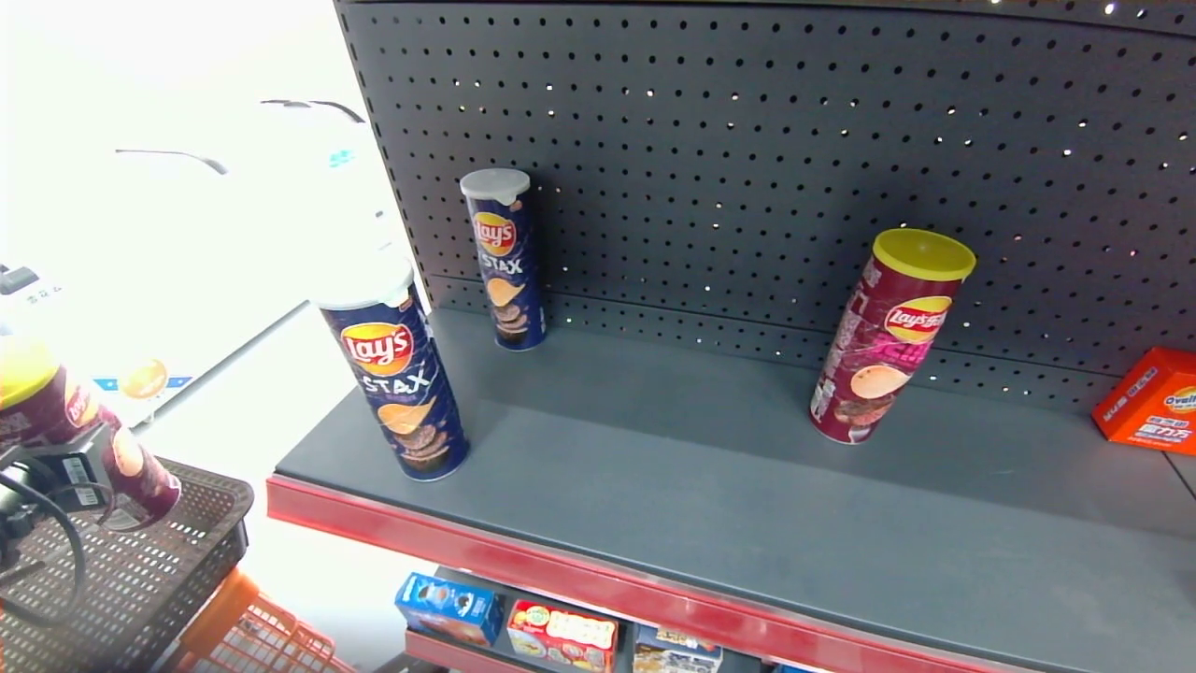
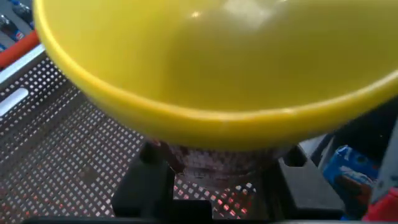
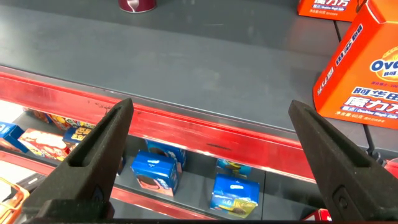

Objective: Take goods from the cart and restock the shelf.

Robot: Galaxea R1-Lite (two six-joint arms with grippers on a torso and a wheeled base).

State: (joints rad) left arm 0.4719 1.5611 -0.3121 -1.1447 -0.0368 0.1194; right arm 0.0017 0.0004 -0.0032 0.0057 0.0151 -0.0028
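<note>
My left gripper (image 1: 58, 472) is shut on a maroon chip can with a yellow lid (image 1: 93, 432), held tilted above the cart's black mesh basket (image 1: 149, 570) at the lower left. In the left wrist view the yellow lid (image 2: 217, 56) looms large, and the can body sits between the gripper (image 2: 221, 180)'s black fingers (image 2: 140, 183). On the grey shelf (image 1: 710, 486) stand two blue chip cans (image 1: 397, 379) (image 1: 506, 257) at the left and a matching maroon can (image 1: 888, 336) at mid-right. My right gripper (image 3: 211, 112) hangs open before the shelf's red front edge (image 3: 205, 127).
An orange box (image 1: 1149, 402) sits at the shelf's far right, also close by as the orange box (image 3: 367, 68) in the right wrist view. A perforated back panel (image 1: 794, 140) closes the shelf behind. Small boxes (image 1: 448, 608) fill the lower shelf. The cart's orange frame (image 1: 262, 640) lies below the basket.
</note>
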